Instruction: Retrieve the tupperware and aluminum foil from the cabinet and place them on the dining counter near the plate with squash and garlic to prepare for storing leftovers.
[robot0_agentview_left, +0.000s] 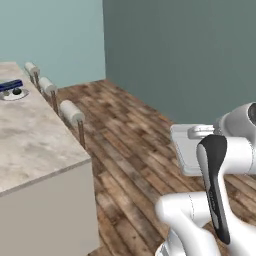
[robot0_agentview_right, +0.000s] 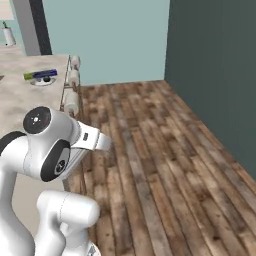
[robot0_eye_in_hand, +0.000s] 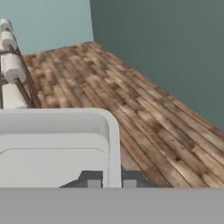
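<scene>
The pale grey tupperware (robot0_eye_in_hand: 52, 144) hangs in the air over the wooden floor, and its right rim runs between the two dark fingertips of my gripper (robot0_eye_in_hand: 112, 180), which is shut on it. From the left base view the tupperware (robot0_agentview_left: 183, 149) juts out to the left of my white hand, beside the dining counter (robot0_agentview_left: 35, 135). At the counter's far end the dark blue aluminum foil (robot0_agentview_left: 11, 84) (robot0_agentview_right: 40, 75) lies by a white plate (robot0_agentview_left: 7, 97) (robot0_agentview_right: 36, 83) with a small dark item on it. The cabinet is out of view.
Several stools with pale cylindrical cushions (robot0_agentview_left: 72, 111) (robot0_agentview_right: 72, 102) (robot0_eye_in_hand: 11, 65) line the counter's right side. Wooden floor (robot0_agentview_left: 135, 135) stretches to a dark teal wall (robot0_agentview_left: 190, 50) on the right and a lighter wall at the back.
</scene>
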